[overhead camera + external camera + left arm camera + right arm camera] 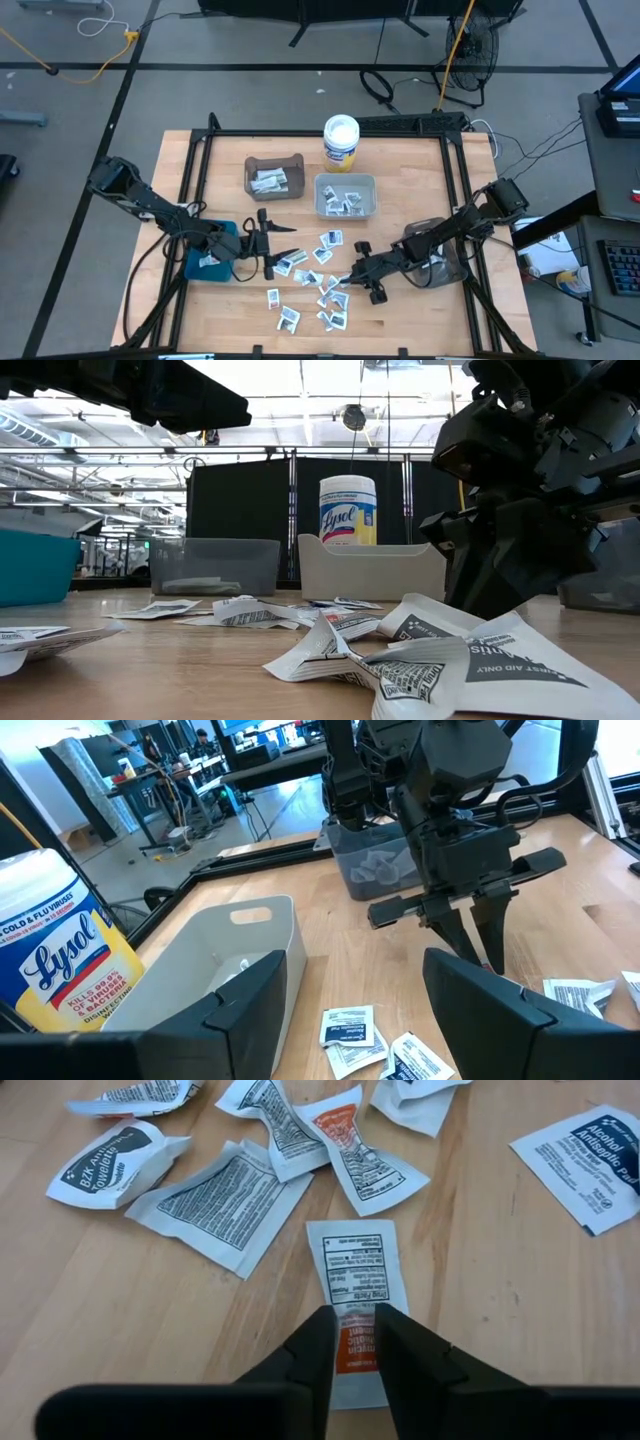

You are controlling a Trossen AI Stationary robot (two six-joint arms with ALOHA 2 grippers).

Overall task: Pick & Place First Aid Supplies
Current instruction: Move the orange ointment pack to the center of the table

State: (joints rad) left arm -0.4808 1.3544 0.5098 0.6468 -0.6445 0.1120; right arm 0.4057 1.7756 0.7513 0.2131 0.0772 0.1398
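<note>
Right gripper (pixel 349 1342) angled down, closing on an orange-printed packet (pixel 352 1285).

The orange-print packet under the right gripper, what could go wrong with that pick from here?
The right gripper is still closing on the middle of the orange-print packet, which lies flat on the table; it may slip out or fold on lifting. Other packets lie close by and could get dragged along. The left gripper hovers open near the white bin, so the arms might crowd.

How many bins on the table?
4: brown bin and white bin at the far side, teal bin under the left arm, clear bin under the right arm. None looks hidden.
</note>
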